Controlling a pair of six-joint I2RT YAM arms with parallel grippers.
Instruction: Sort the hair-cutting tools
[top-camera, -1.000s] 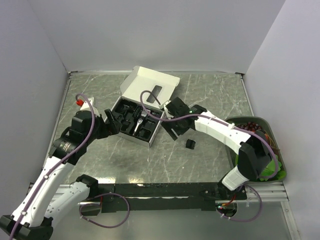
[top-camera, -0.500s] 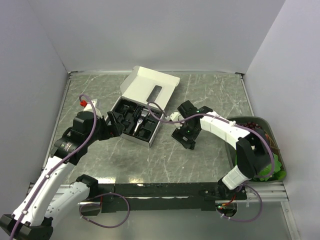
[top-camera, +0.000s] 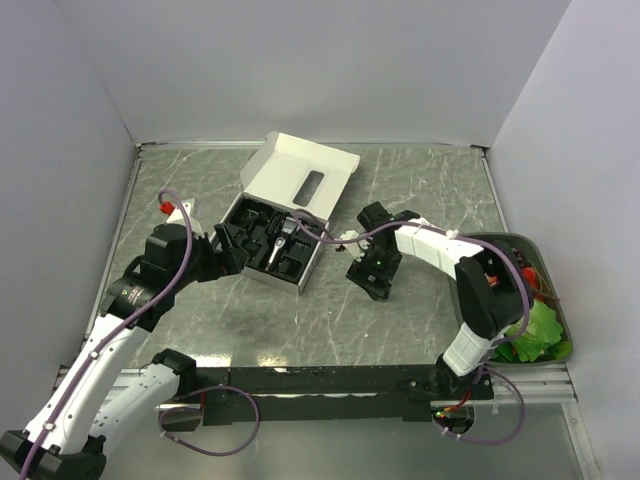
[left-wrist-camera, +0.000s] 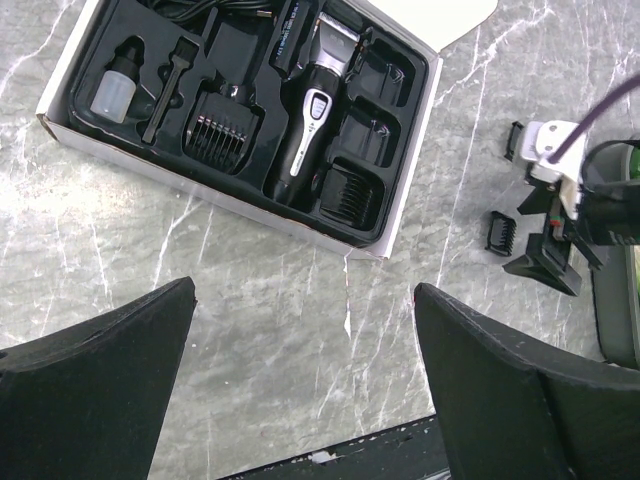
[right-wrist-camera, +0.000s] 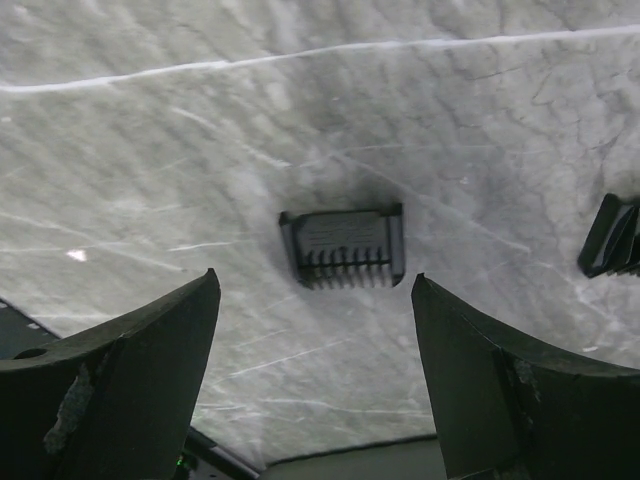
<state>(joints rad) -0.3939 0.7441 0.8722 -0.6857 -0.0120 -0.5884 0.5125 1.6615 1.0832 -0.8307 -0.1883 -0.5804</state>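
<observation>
Left tool (left-wrist-camera: 304, 290) and right tool (right-wrist-camera: 313, 285) are held apart, empty. Clipper (left-wrist-camera: 312, 125) is seated in the box (left-wrist-camera: 412, 160); a comb attachment (right-wrist-camera: 343, 246) is spotted on the desk (right-wrist-camera: 150, 150) at its 3 o'clock, under the right tool.

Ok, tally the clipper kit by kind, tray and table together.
Clipper: 1
Combs: 4
Bottle: 1
Brush: 1
Total: 7
</observation>
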